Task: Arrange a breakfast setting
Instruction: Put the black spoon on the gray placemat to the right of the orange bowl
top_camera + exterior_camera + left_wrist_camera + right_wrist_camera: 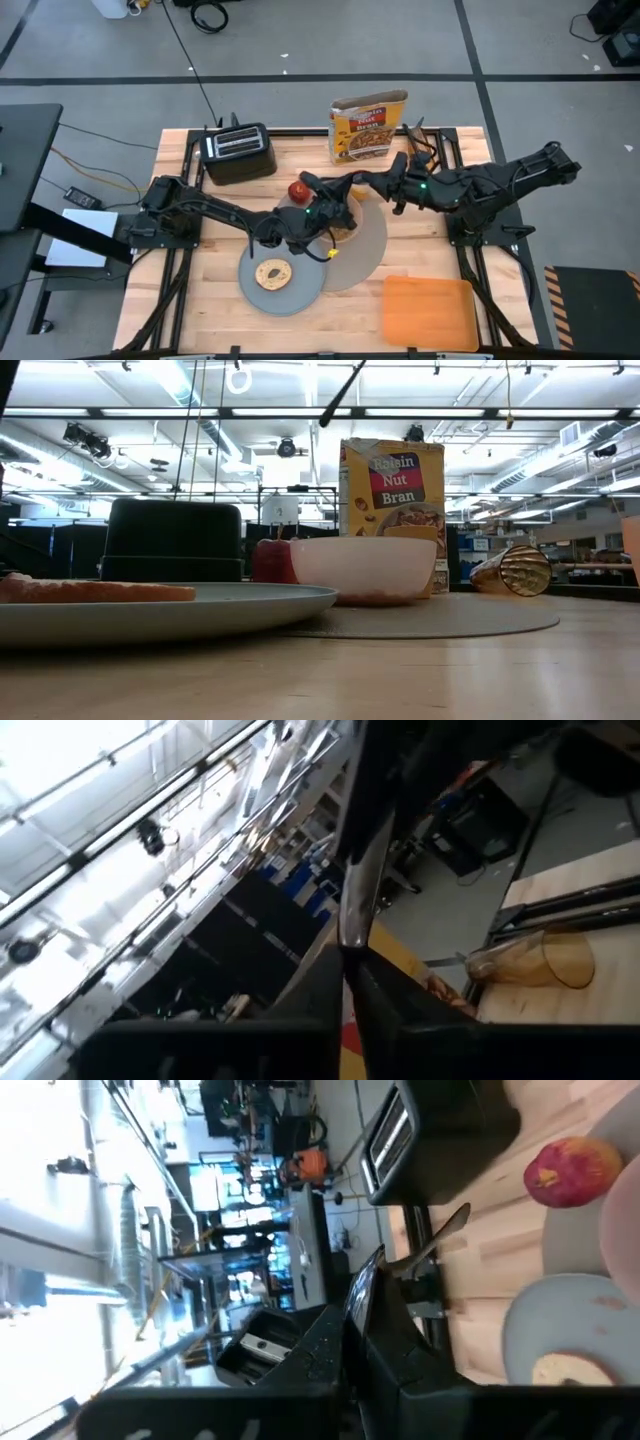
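The taupe mat [365,250] lies mid-table with the pink bowl [365,568] standing on it. The grey plate [300,290] overlaps the mat's near left edge and carries the bagel [273,273]. The red apple [298,190] stands on the table beside the bowl. The orange cup [512,570] lies on its side on the table; it also shows in the left wrist view [535,960]. My left gripper [338,192] is shut on the metal spoon [355,870] above the bowl. My right gripper [368,182] is shut on the spoon too, close by, facing the left one. My left gripper pinches the spoon's handle [346,935] between its two fingers. The spoon runs on forward past the fingertips, into the right gripper's fingers. The spoon is lifted clear, above the pink bowl and the mat.
A black toaster [238,152] stands at the far left and a cereal box [368,125] stands upright at the far middle. A flat orange board [428,310] lies at the near right. Bare wood shows at the near left and far right.
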### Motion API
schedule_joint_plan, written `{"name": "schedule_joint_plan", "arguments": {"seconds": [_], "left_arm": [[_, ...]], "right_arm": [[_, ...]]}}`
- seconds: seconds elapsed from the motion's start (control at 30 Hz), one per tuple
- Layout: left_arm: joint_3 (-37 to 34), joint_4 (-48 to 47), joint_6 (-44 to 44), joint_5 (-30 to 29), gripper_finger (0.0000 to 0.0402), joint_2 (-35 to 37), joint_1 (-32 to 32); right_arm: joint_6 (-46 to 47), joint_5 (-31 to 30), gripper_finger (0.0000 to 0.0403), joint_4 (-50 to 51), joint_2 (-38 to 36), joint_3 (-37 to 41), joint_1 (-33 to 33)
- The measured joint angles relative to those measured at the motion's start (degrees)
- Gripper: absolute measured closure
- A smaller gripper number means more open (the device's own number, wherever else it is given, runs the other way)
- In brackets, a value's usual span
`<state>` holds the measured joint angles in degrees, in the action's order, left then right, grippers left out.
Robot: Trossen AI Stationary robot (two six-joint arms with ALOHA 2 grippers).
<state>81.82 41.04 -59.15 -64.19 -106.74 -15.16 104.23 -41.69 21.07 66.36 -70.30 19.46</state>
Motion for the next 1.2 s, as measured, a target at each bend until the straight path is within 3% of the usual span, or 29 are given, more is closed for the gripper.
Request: {"name": "schedule_joint_plan", "arguments": {"seconds": [0.13,0.33,0.43,0.53,0.67,0.77,0.9,1.03,1.2], "left_arm": [[0.0,1.3,0.1,-2.9,0.0388,0.0,-0.2],[-0.1,1.7,-0.7,-2.0,0.0394,1.3,-1.1],[0.0,1.3,-0.5,-2.9,0.0394,3.1,-1.5],[-0.1,-2.2,3.9,-3.5,0.0394,5.2,-1.5],[-0.1,-11.3,21.0,-0.5,0.0394,11.1,-0.6],[0.0,-21.8,41.3,10.3,0.0394,16.1,1.4],[0.0,-26.5,62.8,24.1,0.0394,18.4,5.4],[0.0,-23.7,73.0,26.1,0.0394,17.0,7.6],[-0.1,-21.2,85.1,33.4,0.0392,13.2,9.4]], "right_arm": [[-2.8,-0.3,0.0362,-1.6,1.5,0.0,0.0],[-12.6,-0.4,0.0311,-2.7,1.3,0.0,-0.7],[-21.1,-2.5,0.0282,-3.5,-0.8,0.0,-2.0],[-35.6,-6.8,0.0263,-4.4,-4.8,0.0,-2.7],[-63.3,-7.1,0.0254,-4.8,-10.5,0.0,-2.7],[-74.8,-1.9,0.0255,-2.7,-13.6,-0.1,-2.3],[-76.7,2.1,0.0256,5.2,-14.7,-0.1,-1.4],[-73.9,1.1,0.0256,11.1,-12.3,1.5,-0.3],[-74.7,7.1,0.0256,10.3,-7.7,4.5,1.6]]}}
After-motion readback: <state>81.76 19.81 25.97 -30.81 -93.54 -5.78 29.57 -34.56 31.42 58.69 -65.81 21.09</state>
